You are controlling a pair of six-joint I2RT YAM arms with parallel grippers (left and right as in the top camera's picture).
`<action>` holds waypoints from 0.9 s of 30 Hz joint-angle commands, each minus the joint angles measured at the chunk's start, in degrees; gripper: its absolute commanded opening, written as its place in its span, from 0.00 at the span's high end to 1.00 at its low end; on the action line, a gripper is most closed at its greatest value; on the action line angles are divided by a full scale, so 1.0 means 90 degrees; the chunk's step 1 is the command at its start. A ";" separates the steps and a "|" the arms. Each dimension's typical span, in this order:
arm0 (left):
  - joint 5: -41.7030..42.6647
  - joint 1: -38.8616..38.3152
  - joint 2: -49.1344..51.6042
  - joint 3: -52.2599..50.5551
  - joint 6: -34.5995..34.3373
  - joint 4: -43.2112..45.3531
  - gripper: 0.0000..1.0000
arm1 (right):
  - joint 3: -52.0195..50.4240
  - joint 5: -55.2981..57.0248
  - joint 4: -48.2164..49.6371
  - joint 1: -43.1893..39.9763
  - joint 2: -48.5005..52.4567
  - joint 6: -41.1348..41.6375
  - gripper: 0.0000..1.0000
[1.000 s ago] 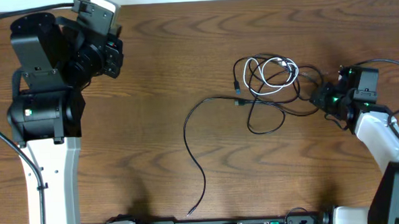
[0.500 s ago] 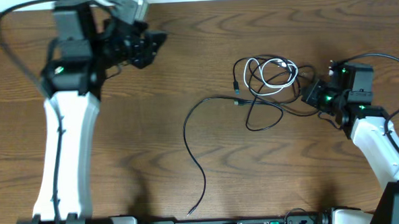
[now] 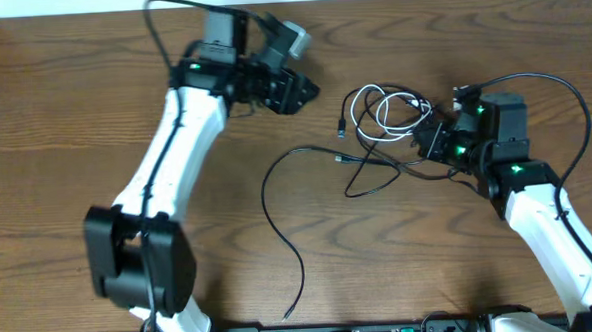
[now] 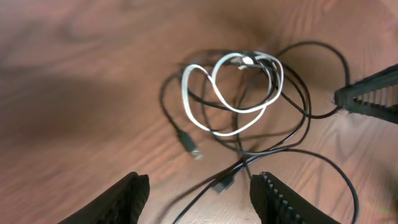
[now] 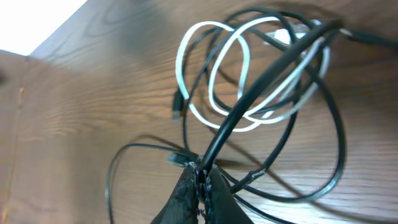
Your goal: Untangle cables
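At the near edge of the table (image 3: 94,125) lies the loose end of the black cable (image 3: 266,202). From there its tail runs away from me in one long, free curve toward the middle. That stretch is tangled with nothing, so it should follow any pull.

Further in and to the right, my right pincer (image 5: 200,177) is clamped tight on a strand of the black cable at the right side of the heap. That arm reaches up from the near right corner, forearm slanting left, wrist low over the wood.

The heap sits just left of that grip. The white cable (image 4: 185,93) is coiled in a few loose loops, with black loops laid over and through them. Both cords look light, thin and limp, so I judge they will slide on the wood and drag each other rather than hold a shape. The white loop on the left side stands clear and seems the best place to pinch. I cannot quite tell which cord owns the small plug beside it.

Farthest off, my left pincer (image 4: 199,190) hangs above the table left of the heap. Its jaws are well apart and empty. That arm stretches diagonally from the near left, wrist tipped down at the coils.
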 commanded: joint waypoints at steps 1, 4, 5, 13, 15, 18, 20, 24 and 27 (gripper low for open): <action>0.0112 -0.0311 0.0296 0.0097 -0.0058 0.0029 0.42 | -0.0010 -0.0151 0.0017 0.0211 -0.0374 0.0221 0.99; 0.0112 -0.0554 0.0491 0.0100 -0.0058 0.0053 0.42 | -0.0010 -0.0158 -0.0010 0.0328 -0.0607 0.0238 0.99; 0.0112 -0.0631 0.0534 0.0097 -0.0058 0.0078 0.42 | -0.0010 -0.0180 -0.0032 0.0372 -0.0687 0.0267 0.99; 0.0610 -0.0903 0.0610 0.0092 -0.0061 0.0469 0.42 | -0.0010 -0.0440 -0.0151 0.0770 -0.1197 0.0342 0.99; 0.0607 -0.0903 0.0610 0.0092 -0.0061 0.0452 0.42 | -0.0010 -0.0437 -0.0148 0.0850 -0.1348 0.0437 0.99; 0.0607 -0.0903 0.0610 0.0092 -0.0058 0.0386 0.42 | -0.0010 -0.0437 -0.0097 0.0918 -0.1647 0.0461 0.99; 0.0614 -0.0906 0.0610 0.0090 -0.0061 0.0355 0.42 | -0.0010 -0.0403 -0.0051 0.0930 -0.1933 0.0457 0.99; 0.1389 -0.0913 0.0610 0.0032 -0.0058 0.0335 0.42 | -0.0010 -0.0192 -0.0032 0.0928 -0.2390 0.0457 0.99; 0.1498 -0.0933 0.0610 0.0007 -0.0061 0.0308 0.42 | -0.0010 -0.0168 0.0000 0.0930 -0.2533 0.0457 0.99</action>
